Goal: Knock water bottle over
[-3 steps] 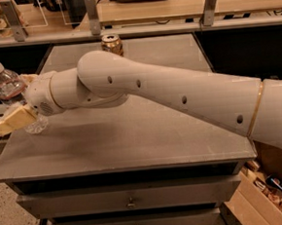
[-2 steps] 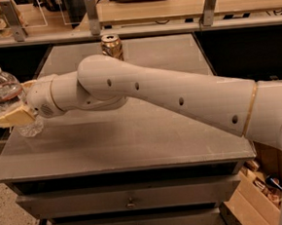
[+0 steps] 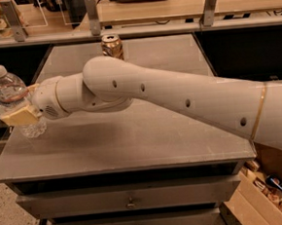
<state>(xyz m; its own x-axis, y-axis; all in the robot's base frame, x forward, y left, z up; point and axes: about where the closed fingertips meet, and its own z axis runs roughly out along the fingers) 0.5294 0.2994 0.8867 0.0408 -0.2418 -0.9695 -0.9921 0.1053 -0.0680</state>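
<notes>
The water bottle [image 3: 7, 90] is clear with a white cap. It stands at the left edge of the grey table [image 3: 148, 138], leaning with its top to the left. My gripper [image 3: 21, 113] is at the bottle's lower half and presses against it, covering part of it. The white arm reaches in from the right across the table. The bottle's base [image 3: 35, 128] still rests on the table top.
A gold drink can [image 3: 111, 44] stands at the back of the table behind the arm. A counter with clear dividers [image 3: 91, 11] runs along the back. Drawers [image 3: 131, 200] are below the table. A cardboard box [image 3: 264, 192] sits on the floor at the lower right.
My gripper and the bottle shifted left along the table edge, then came back a little to the right. The bottle stays leaning to the left against the gripper.
</notes>
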